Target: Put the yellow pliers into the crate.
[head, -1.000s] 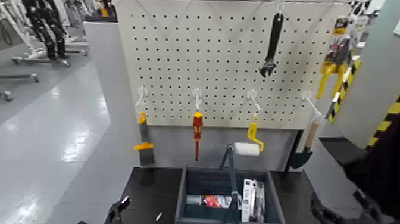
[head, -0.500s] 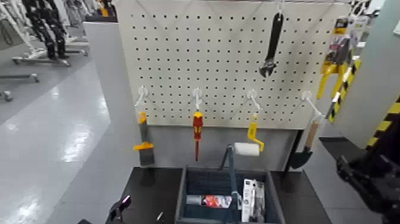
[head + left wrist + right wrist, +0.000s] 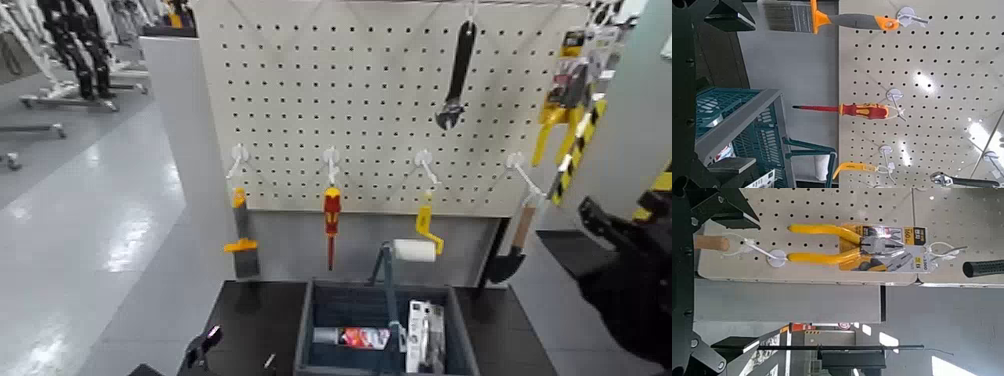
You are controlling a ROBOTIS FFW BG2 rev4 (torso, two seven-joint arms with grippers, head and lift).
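Observation:
The yellow pliers (image 3: pixel 563 92) hang on their printed card from a hook at the pegboard's upper right edge. In the right wrist view the pliers (image 3: pixel 832 247) lie straight ahead, handles and dark head clear. My right gripper (image 3: pixel 733 282) is open and empty, its fingers (image 3: pixel 723 207) spread wide, still apart from the pliers. In the head view it (image 3: pixel 608 225) is raised at the right, below the pliers. The dark blue-grey crate (image 3: pixel 320 312) stands on the table below the pegboard. My left gripper (image 3: pixel 200 348) is open and empty, low, to the left of the crate.
On the pegboard hang a black wrench (image 3: pixel 456 75), a paintbrush (image 3: pixel 241 235), a red screwdriver (image 3: pixel 331 220), a yellow-handled paint roller (image 3: pixel 420 238) and a wooden-handled tool (image 3: pixel 512 250). Packaged items (image 3: pixel 425 335) lie in the crate. A striped pillar (image 3: pixel 625 130) stands right of the pliers.
My right arm has risen from the lower right corner up towards the pliers. The left arm and the tools have not moved.

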